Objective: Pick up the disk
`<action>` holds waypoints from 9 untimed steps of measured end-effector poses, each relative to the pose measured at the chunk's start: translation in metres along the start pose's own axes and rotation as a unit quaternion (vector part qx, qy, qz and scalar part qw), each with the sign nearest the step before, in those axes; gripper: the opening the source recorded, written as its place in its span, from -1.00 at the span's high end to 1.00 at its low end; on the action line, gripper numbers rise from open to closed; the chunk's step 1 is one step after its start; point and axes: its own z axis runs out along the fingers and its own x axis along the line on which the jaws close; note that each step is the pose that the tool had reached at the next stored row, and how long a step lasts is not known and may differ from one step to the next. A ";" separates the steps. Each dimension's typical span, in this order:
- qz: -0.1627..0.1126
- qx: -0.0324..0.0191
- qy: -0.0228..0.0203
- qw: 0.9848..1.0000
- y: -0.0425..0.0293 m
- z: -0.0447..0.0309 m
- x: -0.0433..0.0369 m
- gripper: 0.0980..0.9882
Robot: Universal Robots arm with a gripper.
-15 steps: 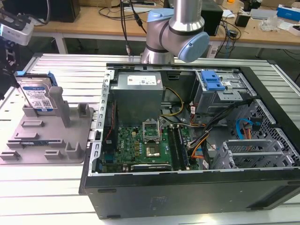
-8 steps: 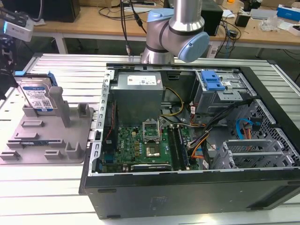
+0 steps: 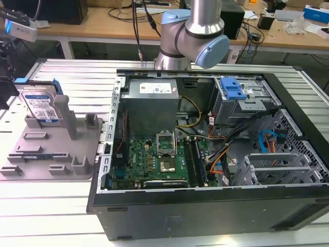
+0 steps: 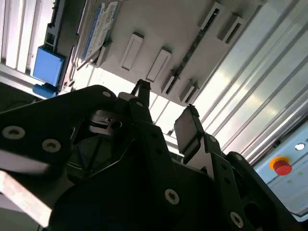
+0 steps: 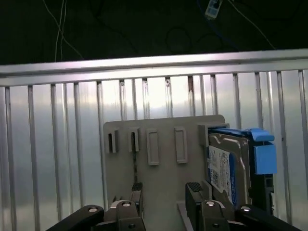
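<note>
The disk [image 3: 41, 105] is a silver-grey hard drive with a blue-and-white label and blue side rails. It stands on edge in a slot of the grey fixture plate [image 3: 51, 149] at the exterior view's left. Both wrist views show the disk [image 5: 228, 163] [image 4: 101, 29] upright on the plate [image 5: 159, 178]. My gripper [image 5: 166, 190] [image 4: 163, 103] hovers over the plate, beside the disk and apart from it. It is open, its two black fingers [image 5: 195, 190] spread with nothing between them. The wrist end with its camera [image 3: 20, 28] sits at the exterior view's left edge.
An open computer case [image 3: 205, 154] fills the middle and right of the slatted aluminium table, holding a motherboard [image 3: 154, 159], power supply and blue-latched drive cage [image 3: 234, 92]. The arm's base [image 3: 193, 36] stands behind it. A red button [image 4: 281, 166] is off the table's side.
</note>
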 end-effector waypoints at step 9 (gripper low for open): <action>-0.019 0.000 0.001 1.000 -0.0003 0.0000 0.0000 0.14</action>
